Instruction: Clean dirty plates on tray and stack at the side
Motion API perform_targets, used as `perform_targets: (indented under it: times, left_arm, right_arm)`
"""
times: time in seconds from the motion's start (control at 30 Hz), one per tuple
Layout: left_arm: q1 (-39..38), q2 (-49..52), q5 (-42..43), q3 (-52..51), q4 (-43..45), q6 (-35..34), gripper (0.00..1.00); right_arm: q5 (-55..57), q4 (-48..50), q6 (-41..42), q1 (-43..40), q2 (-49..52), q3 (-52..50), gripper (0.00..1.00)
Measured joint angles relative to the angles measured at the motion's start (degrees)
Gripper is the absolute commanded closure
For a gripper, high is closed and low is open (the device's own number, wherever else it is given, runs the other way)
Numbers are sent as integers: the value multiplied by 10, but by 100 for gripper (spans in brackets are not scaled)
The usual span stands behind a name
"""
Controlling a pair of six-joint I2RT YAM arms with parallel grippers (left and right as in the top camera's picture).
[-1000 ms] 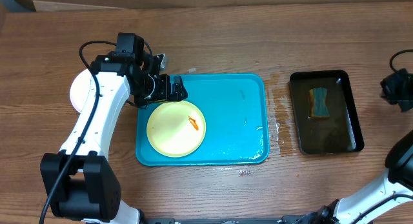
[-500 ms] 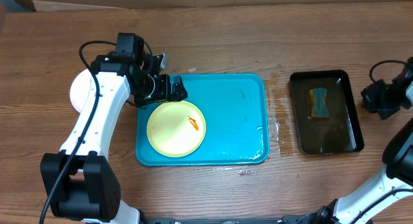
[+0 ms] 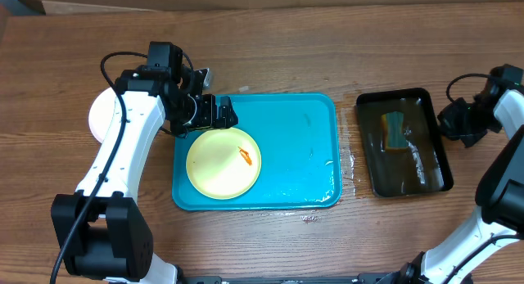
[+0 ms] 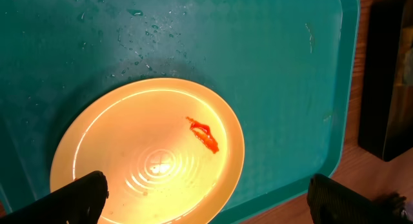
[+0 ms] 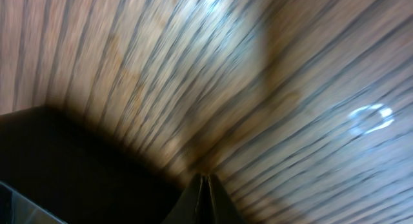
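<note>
A pale yellow-green plate [image 3: 223, 163] with a red-orange smear [image 3: 245, 156] lies in the left half of the turquoise tray [image 3: 303, 145]. My left gripper [image 3: 217, 117] hovers open over the plate's far edge, holding nothing. In the left wrist view the plate [image 4: 142, 153] and its smear [image 4: 203, 135] fill the lower middle, and my left gripper [image 4: 210, 204] shows its fingertips [image 4: 77, 195] far apart. A white plate [image 3: 100, 116] sits on the table left of the tray, partly hidden by my left arm. My right gripper [image 3: 454, 120] is shut at the right rim of the black tray [image 3: 426, 104].
The black tray holds dark water and a blue-and-yellow sponge [image 3: 395, 130]. Water drops lie on the wood between the two trays [image 3: 350, 157]. The blurred right wrist view shows my right gripper [image 5: 205, 185] shut over wood, with the black tray's wall [image 5: 64, 166] at the lower left.
My right arm has swung in from the right edge to the black tray's rim, and that tray with its sponge has shifted left and turned slightly. The left arm has not moved.
</note>
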Motion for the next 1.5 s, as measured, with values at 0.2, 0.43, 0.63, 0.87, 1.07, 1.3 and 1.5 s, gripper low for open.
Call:
perform_targets:
  times: [0.2, 0.43, 0.63, 0.87, 1.07, 1.3, 1.5]
  left_arm:
    - [0, 0, 0, 0, 0, 0, 0]
    - [0, 0, 0, 0, 0, 0, 0]
    - [0, 0, 0, 0, 0, 0, 0]
    - [0, 0, 0, 0, 0, 0, 0]
    - [0, 0, 0, 0, 0, 0, 0]
    - [0, 0, 0, 0, 0, 0, 0]
    - [0, 0, 0, 0, 0, 0, 0]
  right_arm:
    - [0, -37, 19, 10, 0, 0, 96]
    - [0, -78, 42, 10, 0, 0, 96]
    - [0, -103, 77, 11, 0, 0, 96]
    - [-2, -116, 112, 33, 0, 0, 96]
    - [-4, -123, 136, 63, 0, 0, 96]
    - [-4, -149, 187, 66, 0, 0, 96]
    - [-3, -150, 202, 66, 0, 0, 96]
